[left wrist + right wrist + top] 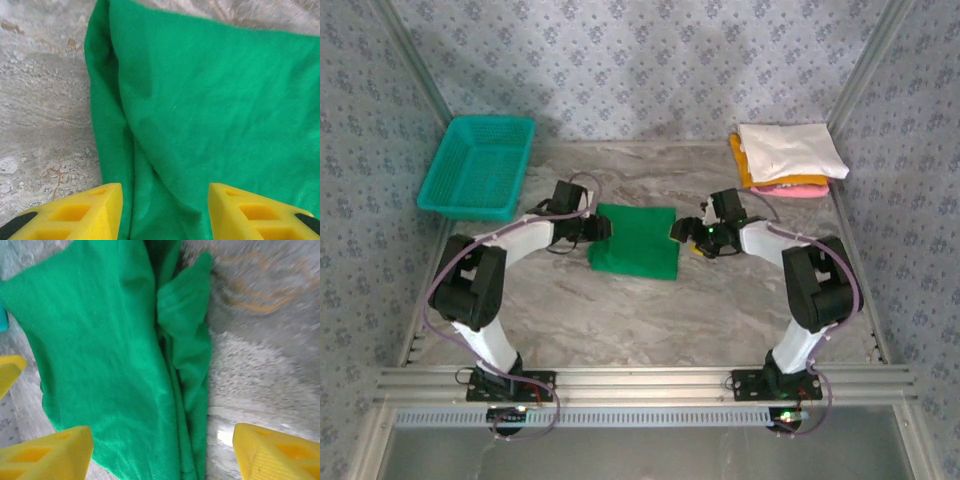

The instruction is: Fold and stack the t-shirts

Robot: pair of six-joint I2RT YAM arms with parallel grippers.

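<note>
**Limp green cloth, both pairs of jaws apart at its sides**

The green t-shirt (638, 240) lies folded to a rough rectangle in the middle of the table (620, 320). I am at both of its sides, my left jaws at its left edge and my right jaws at its right edge. Both pairs stand apart and clamp nothing. In the left wrist view my yellow fingers (85, 212) straddle a doubled edge, with a soft ridge running up the cloth. In the right wrist view the fingers (50, 452) are spread wide over a looser edge, where a flap, perhaps a sleeve, sticks out beside the main panel.

I judge this shirt light, limp and without any stiffness. It will sag from wherever I lift it, and the layers may slide apart if I catch only the top one. It is not fragile, and the knit should give my jaws good purchase. I would take it at the folded edges, biting through all layers close to the table, level on both sides. I would tuck in that stray flap first.

The stack sits at the far right corner, with a white t-shirt (790, 148) on top and an orange-yellow t-shirt (743, 165) and a pink t-shirt (795, 190) beneath. The teal basket (480, 165) stands at the far left, well apart.
</note>
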